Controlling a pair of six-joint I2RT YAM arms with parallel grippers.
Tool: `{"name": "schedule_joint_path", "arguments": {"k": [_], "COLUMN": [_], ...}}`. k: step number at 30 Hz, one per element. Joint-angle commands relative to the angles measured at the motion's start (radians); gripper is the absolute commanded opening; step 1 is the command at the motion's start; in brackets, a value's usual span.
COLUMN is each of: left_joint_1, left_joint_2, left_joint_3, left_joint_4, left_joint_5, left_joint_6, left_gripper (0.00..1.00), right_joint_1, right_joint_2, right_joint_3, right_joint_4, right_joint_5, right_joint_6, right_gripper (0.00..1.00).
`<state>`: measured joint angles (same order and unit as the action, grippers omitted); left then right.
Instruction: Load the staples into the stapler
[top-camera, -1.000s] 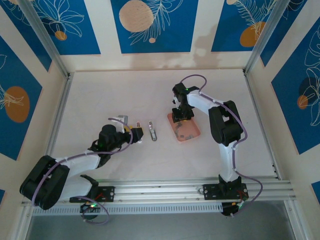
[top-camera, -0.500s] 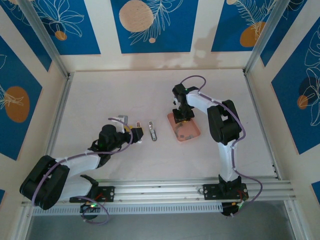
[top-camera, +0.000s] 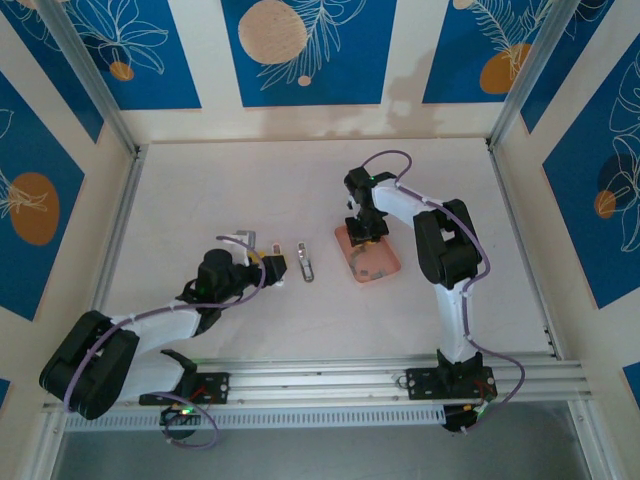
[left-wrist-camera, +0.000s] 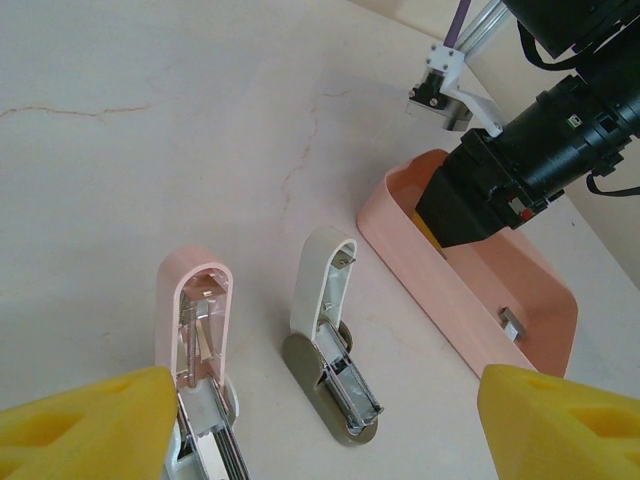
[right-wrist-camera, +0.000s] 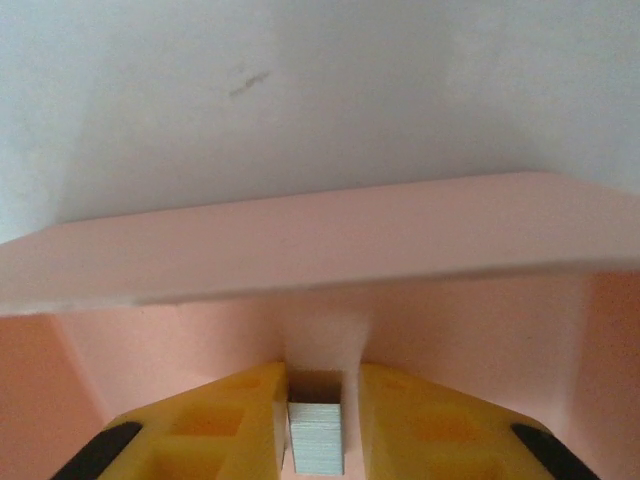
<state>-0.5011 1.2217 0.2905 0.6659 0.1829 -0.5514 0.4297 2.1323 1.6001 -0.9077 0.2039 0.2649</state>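
Closing on the staples (right-wrist-camera: 316, 435) with the right pincer (right-wrist-camera: 316, 385), not yet squeezed between yellow fingertips (right-wrist-camera: 230, 410), low inside the salmon-pink tray (right-wrist-camera: 300, 240) by an end wall. Hovering over the desk (left-wrist-camera: 150, 120) with the left pincer (left-wrist-camera: 325, 420) released and wide, above the open pink stapler (left-wrist-camera: 195, 320) and white stapler (left-wrist-camera: 325, 300).

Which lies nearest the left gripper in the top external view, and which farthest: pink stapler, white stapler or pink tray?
1. Pink stapler, right in front of the left gripper.
2. White stapler, just to its right.
3. Pink tray, farthest right, beneath the right gripper.
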Motion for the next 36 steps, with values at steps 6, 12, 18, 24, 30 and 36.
{"name": "schedule_joint_path", "arguments": {"k": [6,12,18,24,30,36], "left_joint_1": [0.011,0.010,0.010,0.011,0.015,0.024], "left_joint_2": [0.003,-0.005,-0.062,-0.134,-0.226,-0.350], "left_joint_3": [0.030,0.036,0.040,0.043,0.029,-0.015], "left_joint_4": [0.000,-0.015,-0.074,-0.182,-0.324,-0.502], "left_joint_5": [0.014,0.011,-0.011,-0.046,-0.101,-0.182], "left_joint_6": [-0.005,-0.006,-0.002,0.009,-0.007,-0.043], "left_gripper": [0.79,0.79,0.79,0.80,0.82,0.85], "right_joint_1": [0.009,0.013,0.026,0.101,0.248,0.398], "right_joint_2": [0.042,-0.048,-0.189,-0.370,-0.495,-0.513], "right_joint_3": [-0.008,-0.058,-0.120,-0.221,-0.308,-0.323], "right_joint_4": [-0.051,0.025,0.089,0.148,0.191,0.201], "right_joint_5": [-0.030,-0.029,0.022,0.115,0.252,0.368], "right_joint_6": [0.069,0.115,0.176,0.282,0.425,0.560], "right_gripper": [0.16,0.15,0.15,0.14,0.14,0.15]}}
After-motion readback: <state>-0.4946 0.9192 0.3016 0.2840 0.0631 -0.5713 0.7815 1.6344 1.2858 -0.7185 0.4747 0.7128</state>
